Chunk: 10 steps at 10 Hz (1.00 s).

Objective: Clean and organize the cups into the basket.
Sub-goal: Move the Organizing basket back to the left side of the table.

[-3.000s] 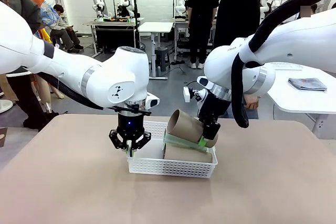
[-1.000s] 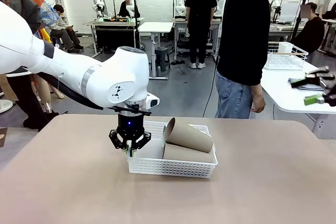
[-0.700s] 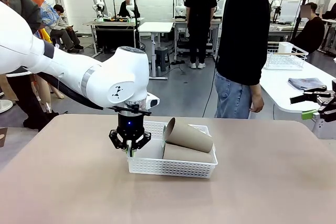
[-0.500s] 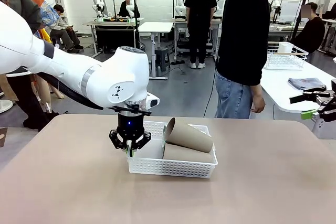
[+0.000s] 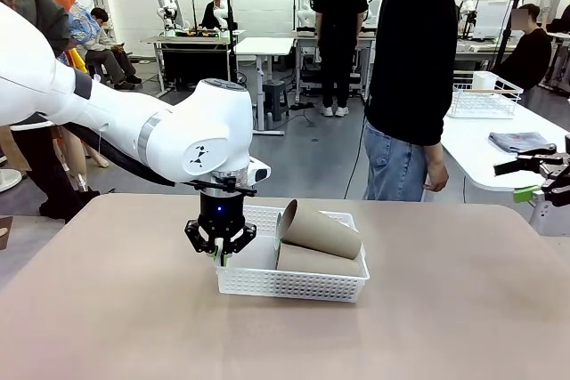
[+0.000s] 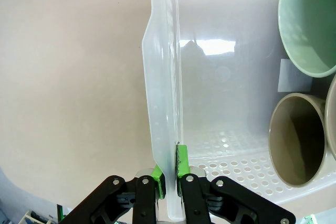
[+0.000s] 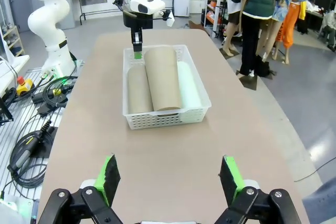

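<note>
The white basket [image 5: 289, 284] sits mid-table with two tan cups in it: one [image 5: 316, 261] lying flat and another [image 5: 321, 230] resting tilted on top. My left gripper [image 5: 221, 258] is shut on the basket's left rim. In the left wrist view its green pads [image 6: 181, 160] pinch the basket wall [image 6: 161, 103], with the mint cup's mouth [image 6: 310, 24] and a tan cup's mouth [image 6: 296, 137] inside. My right gripper [image 5: 533, 180] hangs open at the far right edge, away from the basket. From the right wrist view the open right gripper [image 7: 169, 179] faces the basket [image 7: 165, 119], the tan cups [image 7: 163, 77] and the mint cup [image 7: 190, 92].
A person [image 5: 414, 77] in black stands at the table's far side, behind the basket. A side table at the right carries a white wire basket [image 5: 484, 95] and a folded cloth [image 5: 521, 141]. Bare tabletop [image 5: 445, 309] surrounds the basket.
My right gripper has let go of the upper tan cup, left it in the basket and drawn back to the far right edge. The left gripper stays clamped on the rim.
</note>
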Available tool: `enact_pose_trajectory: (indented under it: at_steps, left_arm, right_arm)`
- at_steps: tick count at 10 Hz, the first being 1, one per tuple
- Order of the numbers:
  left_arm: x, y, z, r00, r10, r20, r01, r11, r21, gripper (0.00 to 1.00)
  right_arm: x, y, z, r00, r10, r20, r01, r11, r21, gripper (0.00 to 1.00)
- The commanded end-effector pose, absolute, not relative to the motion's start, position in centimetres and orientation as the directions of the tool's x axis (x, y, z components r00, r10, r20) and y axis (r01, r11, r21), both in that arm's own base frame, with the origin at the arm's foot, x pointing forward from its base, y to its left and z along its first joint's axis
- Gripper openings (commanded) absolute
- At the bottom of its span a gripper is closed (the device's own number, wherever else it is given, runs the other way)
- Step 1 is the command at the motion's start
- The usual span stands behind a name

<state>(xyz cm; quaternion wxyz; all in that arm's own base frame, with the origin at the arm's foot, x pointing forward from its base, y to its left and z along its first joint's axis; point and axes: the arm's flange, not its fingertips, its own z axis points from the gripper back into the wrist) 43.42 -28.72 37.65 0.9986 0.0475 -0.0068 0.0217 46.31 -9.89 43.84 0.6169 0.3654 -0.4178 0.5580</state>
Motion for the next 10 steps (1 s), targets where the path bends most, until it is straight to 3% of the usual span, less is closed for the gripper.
enact_pose_trajectory:
  at_steps: [1, 9, 10]
  left_arm:
    - [43.37, -28.78, 37.87, 0.999, 0.044, 0.019, -0.045, 0.995, 0.091, 0.0]
    - [43.37, -28.78, 37.87, 0.999, 0.044, 0.019, -0.045, 0.995, 0.091, 0.0]
    - [43.42, -28.72, 37.65, 0.999, 0.043, 0.016, -0.044, 0.995, 0.095, 0.06]
  right_arm:
    - [46.11, -9.78, 44.01, 0.039, 0.385, 0.922, -0.995, 0.104, -0.001, 1.0]
    - [46.33, -9.79, 43.84, 0.027, 0.383, 0.923, -0.994, 0.108, -0.015, 1.0]
    - [46.33, -10.07, 44.13, 0.097, 0.37, 0.924, -0.993, 0.102, 0.063, 1.0]
